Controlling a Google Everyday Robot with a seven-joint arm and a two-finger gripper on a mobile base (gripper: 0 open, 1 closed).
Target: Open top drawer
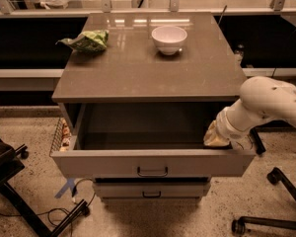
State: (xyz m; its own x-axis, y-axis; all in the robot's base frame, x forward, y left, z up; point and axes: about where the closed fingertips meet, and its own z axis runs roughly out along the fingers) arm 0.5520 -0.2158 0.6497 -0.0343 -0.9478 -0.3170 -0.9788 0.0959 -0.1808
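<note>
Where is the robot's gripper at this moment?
In the camera view, the gripper sits at the right end of the open top drawer.

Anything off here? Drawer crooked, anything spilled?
Nothing stands out. The top drawer is pulled out and sits level; the white bowl is upright and the green bag lies on the countertop, no spill. The gripper is at the drawer's right side, not at its handle.
</note>
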